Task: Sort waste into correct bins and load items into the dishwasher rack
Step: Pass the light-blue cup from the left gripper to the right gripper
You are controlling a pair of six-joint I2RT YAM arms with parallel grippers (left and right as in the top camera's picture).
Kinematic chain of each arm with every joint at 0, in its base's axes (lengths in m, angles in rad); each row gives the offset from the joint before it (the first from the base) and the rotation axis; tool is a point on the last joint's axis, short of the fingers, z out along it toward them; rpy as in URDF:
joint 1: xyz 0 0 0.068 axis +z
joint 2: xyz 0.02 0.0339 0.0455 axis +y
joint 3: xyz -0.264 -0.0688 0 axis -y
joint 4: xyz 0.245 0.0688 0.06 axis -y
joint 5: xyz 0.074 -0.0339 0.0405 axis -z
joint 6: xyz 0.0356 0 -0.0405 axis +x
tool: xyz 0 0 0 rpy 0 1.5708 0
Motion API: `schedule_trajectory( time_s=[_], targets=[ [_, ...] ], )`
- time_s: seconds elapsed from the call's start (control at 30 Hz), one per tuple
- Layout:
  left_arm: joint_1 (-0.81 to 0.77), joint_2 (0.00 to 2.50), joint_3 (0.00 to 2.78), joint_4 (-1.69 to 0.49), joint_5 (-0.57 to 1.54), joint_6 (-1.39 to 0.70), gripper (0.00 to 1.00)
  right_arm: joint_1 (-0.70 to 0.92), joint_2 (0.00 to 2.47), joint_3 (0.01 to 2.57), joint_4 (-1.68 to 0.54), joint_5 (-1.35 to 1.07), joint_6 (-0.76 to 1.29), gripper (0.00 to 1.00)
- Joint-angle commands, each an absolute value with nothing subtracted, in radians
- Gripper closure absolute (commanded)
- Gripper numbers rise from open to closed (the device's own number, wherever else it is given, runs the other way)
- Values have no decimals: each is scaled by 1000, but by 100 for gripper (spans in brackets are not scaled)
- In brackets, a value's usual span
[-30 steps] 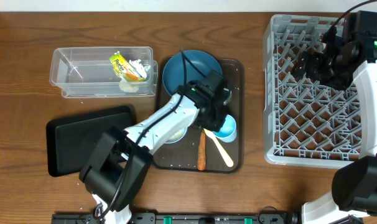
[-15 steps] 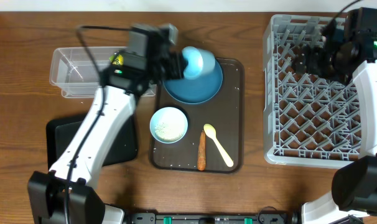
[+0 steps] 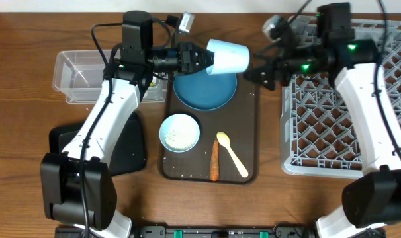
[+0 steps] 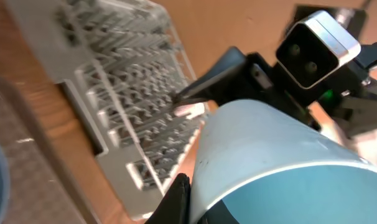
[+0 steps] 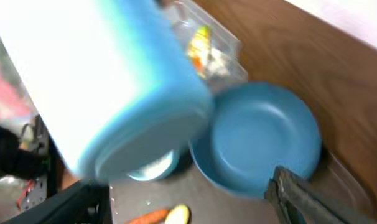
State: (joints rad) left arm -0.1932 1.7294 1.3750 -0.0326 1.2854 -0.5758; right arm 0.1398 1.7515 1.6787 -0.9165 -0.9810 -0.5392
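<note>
Claws meet at upper centre of the overhead frame: the left claw is clenched on the left end of the light blue cup, held sideways in the air above the blue plate. The cup's long axis runs left to right, its free end pointing at the right claw, which hangs spread wide just beside it. Beyond that claw, at right, lies the grey rack, nearer the right arm, so a handover looks likely.
</note>
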Motion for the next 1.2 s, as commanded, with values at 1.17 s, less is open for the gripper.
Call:
schedule_trajectory(
  time_s=[1.17],
  targets=[
    [-191, 1728, 1379, -17, 1402, -585, 93, 174, 1756, 1673, -833, -1409, -802, 21]
  ],
)
